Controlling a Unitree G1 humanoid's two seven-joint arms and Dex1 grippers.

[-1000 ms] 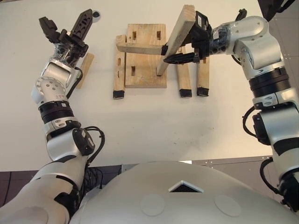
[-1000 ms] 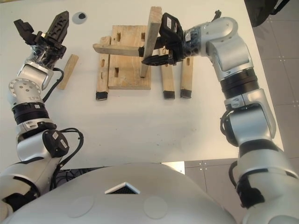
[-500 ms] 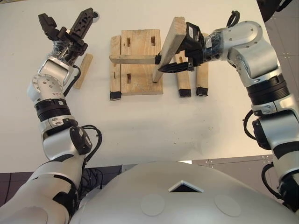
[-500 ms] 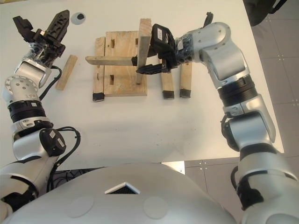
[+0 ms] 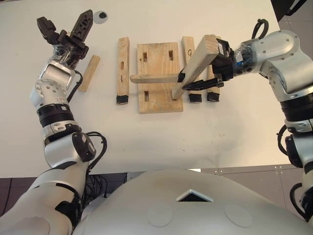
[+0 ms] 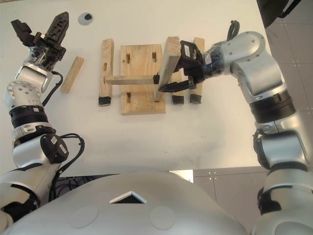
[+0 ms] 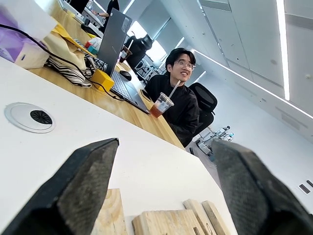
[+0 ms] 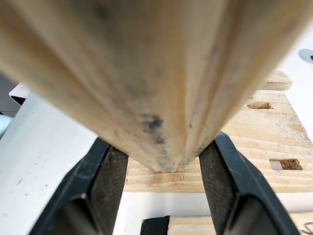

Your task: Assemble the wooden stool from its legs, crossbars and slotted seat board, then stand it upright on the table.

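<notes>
My right gripper (image 5: pixel 209 67) is shut on a wooden leg (image 5: pixel 198 66) standing in the front right slot of the seat board (image 5: pixel 157 77). A crossbar (image 5: pixel 154 78) sticks out of that leg to the left, over the board. In the right wrist view the leg (image 8: pixel 161 73) sits between both fingers (image 8: pixel 110 181). One leg (image 5: pixel 122 71) lies flat to the left of the board, and two more legs (image 5: pixel 211 93) lie to its right, partly hidden by the gripper. A short loose crossbar (image 5: pixel 89 72) lies at the far left. My left gripper (image 5: pixel 63 29) is raised above it, open and empty.
A round grommet (image 5: pixel 101 16) is set into the white table (image 5: pixel 161 137) at the back left. The table's near edge runs just in front of my body. Bare tabletop stretches between the wood pieces and that edge.
My right gripper has carried the leg and crossbar to the right and nearer to me. The seat board has slid right, leaving a gap beside the left leg. The left arm has barely moved.
</notes>
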